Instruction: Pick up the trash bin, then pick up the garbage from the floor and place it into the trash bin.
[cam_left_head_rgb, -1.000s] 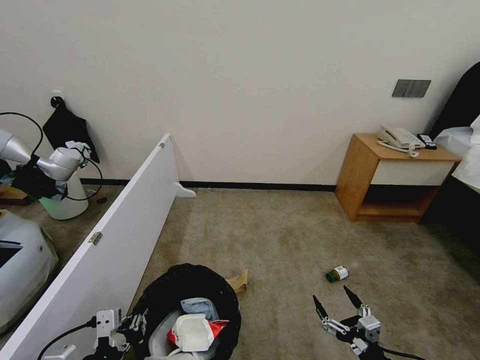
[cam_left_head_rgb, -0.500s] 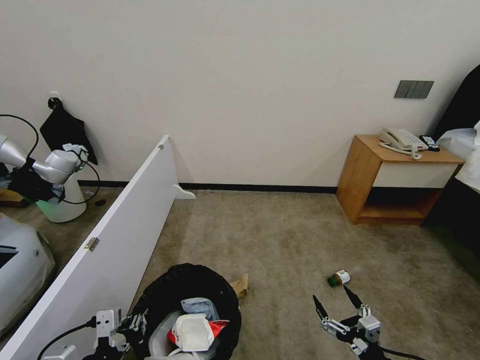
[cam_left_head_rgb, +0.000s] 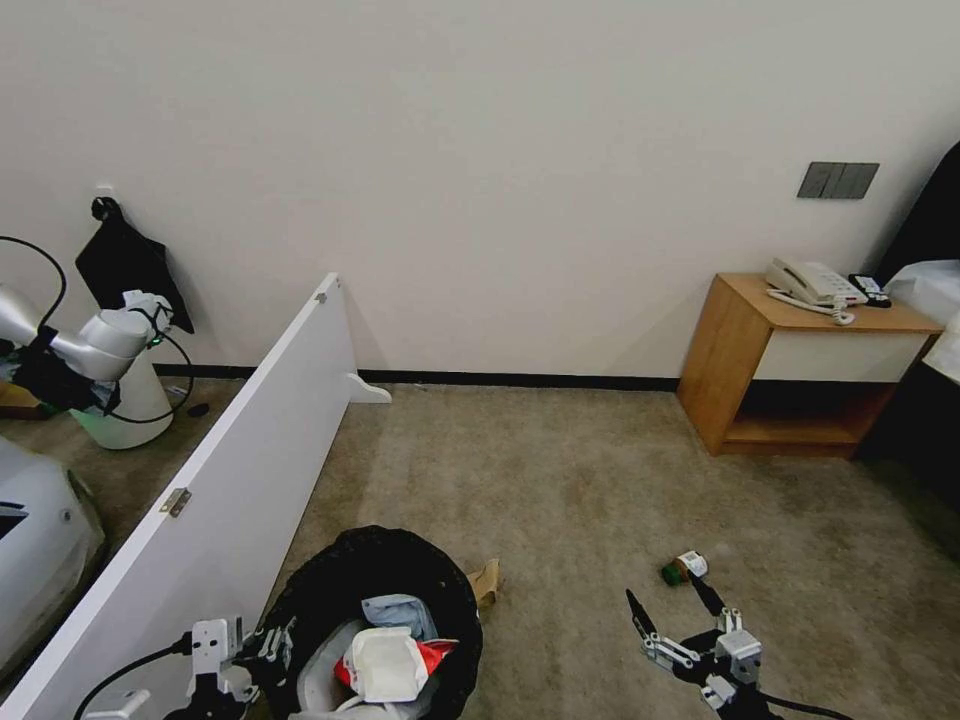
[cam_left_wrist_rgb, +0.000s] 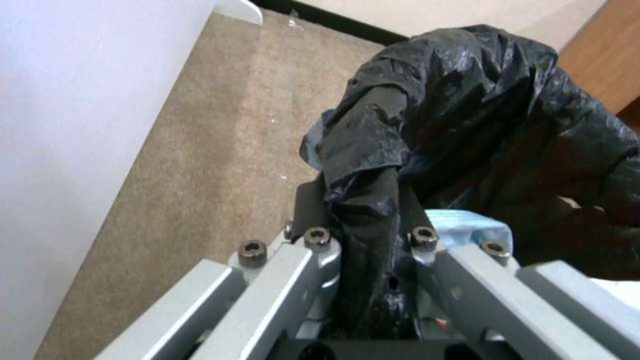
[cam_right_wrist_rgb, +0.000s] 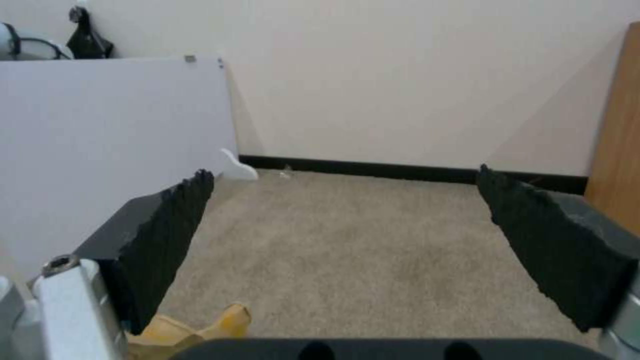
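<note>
The trash bin (cam_left_head_rgb: 330, 585), lined with a crinkled black bag, hangs at the lower left of the head view with white litter and a red packet inside. My left gripper (cam_left_head_rgb: 272, 640) is shut on its left rim; in the left wrist view the fingers (cam_left_wrist_rgb: 313, 250) pinch a fold of the black bag (cam_left_wrist_rgb: 467, 110). A small green-capped bottle (cam_left_head_rgb: 683, 568) lies on the carpet just beyond my right gripper (cam_left_head_rgb: 662, 590), which hovers open and holds nothing. A torn brown paper bag (cam_left_head_rgb: 484, 580) lies beside the bin, also showing below the right gripper (cam_right_wrist_rgb: 343, 172) as a brown scrap (cam_right_wrist_rgb: 193, 325).
A long white panel (cam_left_head_rgb: 230, 480) runs along the left. A wooden nightstand (cam_left_head_rgb: 800, 370) with a phone (cam_left_head_rgb: 810, 283) stands at the right wall. Another robot arm (cam_left_head_rgb: 100, 340) and a white bucket-like base (cam_left_head_rgb: 125, 400) are behind the panel. Open carpet (cam_left_head_rgb: 560, 470) lies ahead.
The whole picture has shifted, so the camera moved. The bottle now sits lower in view and closer to the right gripper's fingertip. Both grippers keep their poses.
</note>
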